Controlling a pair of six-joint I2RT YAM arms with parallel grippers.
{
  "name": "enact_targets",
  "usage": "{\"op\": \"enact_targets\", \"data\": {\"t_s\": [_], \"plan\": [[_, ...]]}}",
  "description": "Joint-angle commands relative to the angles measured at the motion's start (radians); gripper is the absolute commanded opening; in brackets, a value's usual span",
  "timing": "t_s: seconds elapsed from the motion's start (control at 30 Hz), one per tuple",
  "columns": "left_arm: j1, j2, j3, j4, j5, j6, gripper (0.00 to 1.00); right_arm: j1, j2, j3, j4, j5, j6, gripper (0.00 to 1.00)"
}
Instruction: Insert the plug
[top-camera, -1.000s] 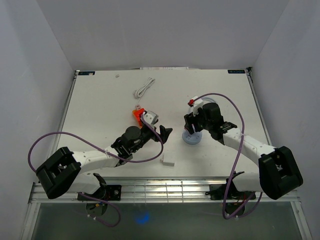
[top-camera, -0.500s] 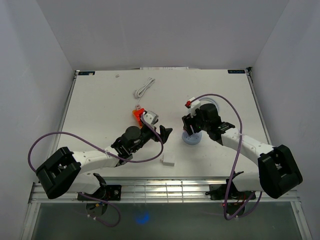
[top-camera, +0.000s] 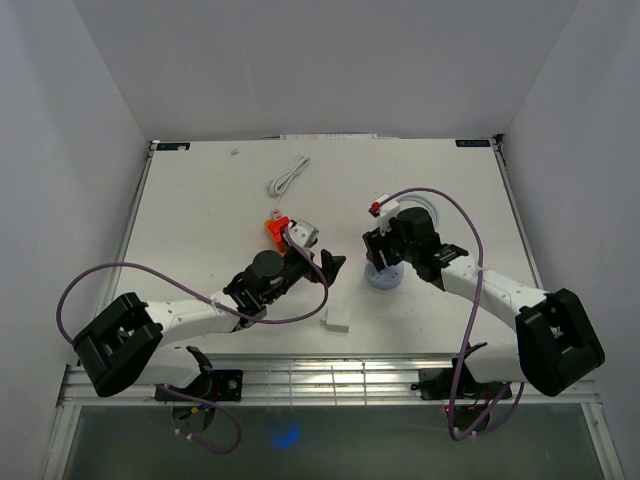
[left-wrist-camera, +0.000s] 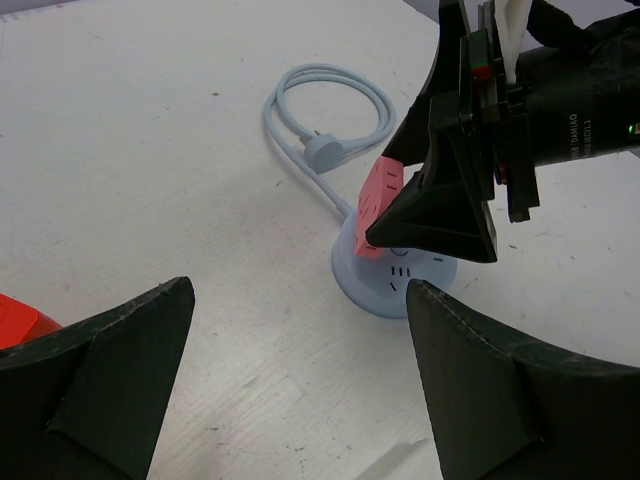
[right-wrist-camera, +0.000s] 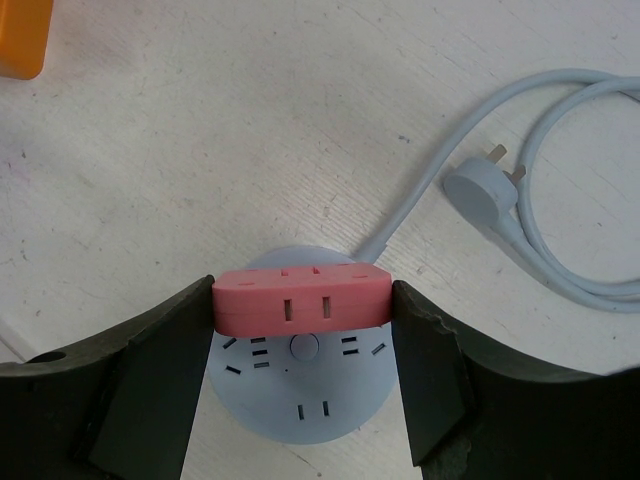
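Firmly pinched by its short ends in the right gripper (right-wrist-camera: 300, 310), the pink plug (right-wrist-camera: 300, 298) is held tilted over the round blue socket (right-wrist-camera: 300, 405); whether its pins have entered is hidden. It looks light, rigid and smooth-sided, so this end grip suits it but may slip under pushing. The left gripper (left-wrist-camera: 298, 295) gapes, holding nothing.
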Motion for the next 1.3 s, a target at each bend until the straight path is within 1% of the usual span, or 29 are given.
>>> {"op": "enact_targets", "data": {"t_s": [0.0, 0.17, 0.33, 0.5, 0.7, 0.83, 0.97, 1.2, 1.27], "plan": [[-0.005, -0.005, 0.034, -0.012, -0.002, 0.002, 0.98, 0.023, -0.015, 0.005, -0.019, 0.063, 0.000, 0.31], [-0.003, 0.000, 0.039, -0.012, 0.003, -0.001, 0.98, 0.061, -0.033, 0.005, -0.053, 0.120, 0.005, 0.31], [-0.005, 0.020, 0.050, -0.021, 0.010, -0.003, 0.98, 0.087, -0.018, 0.014, -0.078, 0.160, 0.008, 0.30], [-0.004, 0.015, 0.048, -0.024, 0.009, -0.005, 0.98, 0.091, 0.006, 0.019, -0.082, 0.166, 0.014, 0.29], [-0.005, 0.007, 0.048, -0.026, 0.007, -0.005, 0.98, 0.091, 0.075, 0.069, -0.128, 0.155, 0.022, 0.28], [-0.005, 0.007, 0.047, -0.027, 0.004, -0.005, 0.98, 0.089, 0.057, 0.078, -0.131, 0.180, 0.040, 0.27], [-0.005, 0.012, 0.050, -0.026, 0.006, -0.005, 0.98, 0.089, 0.037, 0.081, -0.134, 0.169, 0.055, 0.27], [-0.005, 0.011, 0.050, -0.027, 0.004, -0.003, 0.98, 0.089, 0.020, 0.069, -0.148, 0.161, 0.124, 0.27], [-0.005, 0.007, 0.050, -0.027, 0.001, -0.003, 0.98, 0.089, 0.009, 0.063, -0.145, 0.146, 0.181, 0.27]]}}
